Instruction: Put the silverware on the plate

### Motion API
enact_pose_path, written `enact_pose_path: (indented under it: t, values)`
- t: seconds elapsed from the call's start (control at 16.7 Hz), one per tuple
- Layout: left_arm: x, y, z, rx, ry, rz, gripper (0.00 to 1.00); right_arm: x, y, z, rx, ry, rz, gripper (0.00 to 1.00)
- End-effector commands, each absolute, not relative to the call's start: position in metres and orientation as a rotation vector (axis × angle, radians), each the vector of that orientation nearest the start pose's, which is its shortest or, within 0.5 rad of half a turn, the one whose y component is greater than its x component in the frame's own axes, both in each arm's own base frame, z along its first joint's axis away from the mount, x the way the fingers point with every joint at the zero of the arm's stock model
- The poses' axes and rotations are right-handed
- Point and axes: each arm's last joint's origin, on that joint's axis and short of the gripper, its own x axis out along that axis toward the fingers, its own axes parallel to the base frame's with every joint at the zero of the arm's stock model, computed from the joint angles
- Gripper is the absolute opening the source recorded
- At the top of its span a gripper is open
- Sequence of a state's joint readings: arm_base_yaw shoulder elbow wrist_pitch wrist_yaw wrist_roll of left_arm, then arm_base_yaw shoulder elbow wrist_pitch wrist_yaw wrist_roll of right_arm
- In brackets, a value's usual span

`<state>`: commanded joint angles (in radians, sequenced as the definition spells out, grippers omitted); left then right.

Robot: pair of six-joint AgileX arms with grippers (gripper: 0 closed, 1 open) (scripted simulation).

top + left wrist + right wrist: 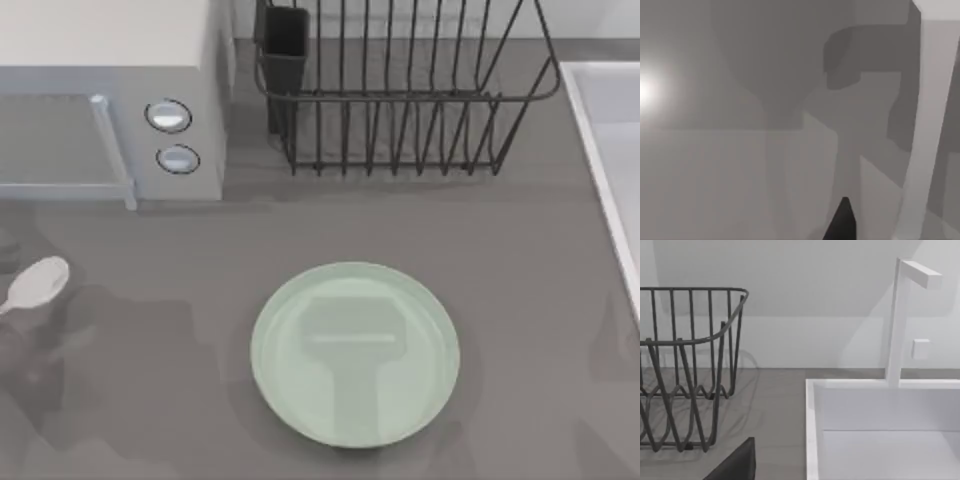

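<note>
Top view gives me the layout: the spoon (pixel 36 283) lies at the far left edge of the table, its oval bowl showing and its handle running off down and to the left, so I judge the long axis slants from upper right to lower left. The plate (pixel 355 353) sits near the middle, well apart from the spoon and off to its right, with nothing on it. That puts the spoon clearly on my left arm's side, so I reckon the left arm is the one to fetch it and carry it rightward to the plate.

From the left wrist camera I see a dark fingertip (pixel 841 222) at the lower edge over grey surfaces, and I cannot tell whether that gripper is open or closed, or holding anything. Over on the right wrist camera a dark fingertip (pixel 735 463) pokes in low, facing the wire rack (pixel 687 365) and the white sink (pixel 880 430); its state I cannot tell either. Behind the spoon stands the microwave (pixel 110 95).
</note>
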<state>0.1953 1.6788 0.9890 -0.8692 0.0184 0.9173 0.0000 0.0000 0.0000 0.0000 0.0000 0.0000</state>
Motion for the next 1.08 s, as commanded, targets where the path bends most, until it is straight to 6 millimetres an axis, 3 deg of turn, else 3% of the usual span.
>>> enact_pose_path:
  t: [0.36, 0.78, 1.08]
  values:
    - [0.271, 0.054, 0.212, 0.554, 1.477, -0.569, 0.0, 0.106, -0.001, 0.16, 0.0, 0.0, 0.0, 1.0]
    - [0.273, 0.054, 0.212, 0.536, 1.495, -0.555, 0.0, 0.106, -0.001, 0.16, 0.0, 0.0, 0.0, 1.0]
    - [0.287, 0.043, 0.21, 0.397, 1.607, -0.405, 0.0, 0.106, -0.001, 0.16, 0.0, 0.0, 0.0, 1.0]
